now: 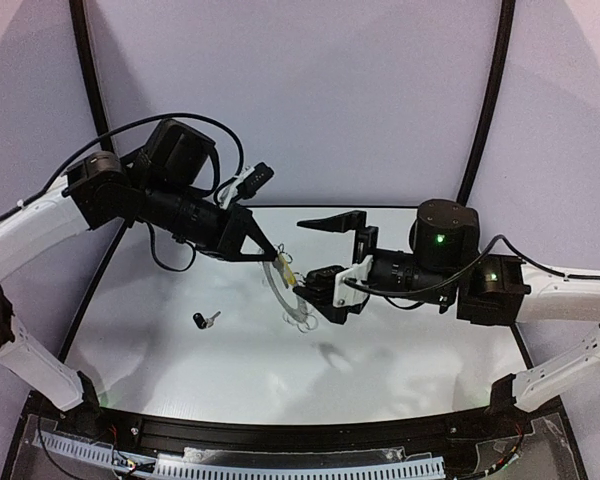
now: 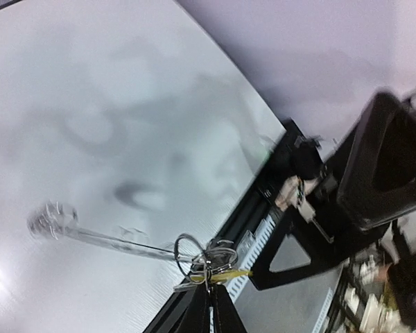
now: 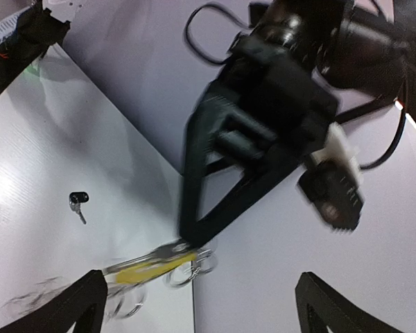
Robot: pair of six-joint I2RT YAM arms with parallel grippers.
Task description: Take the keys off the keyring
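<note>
The white tabletop [image 1: 400, 350] carries two arms: the left hand [image 1: 268, 254] comes in from ten o'clock, pinched tight on the top of the keyring [image 1: 277, 285] at a cluster of wire loops [image 2: 218, 253]. The right hand [image 1: 299, 258] reaches in from three o'clock with its fingers spread wide, one on either side of the ring and gripping nothing. The keyring hangs near the centre, running from the pinch towards five o'clock, with the yellow key [image 1: 288, 270] on it just below the pinch. The black key [image 1: 205, 320] lies loose on the tabletop, well apart, at eight o'clock from the ring.
</note>
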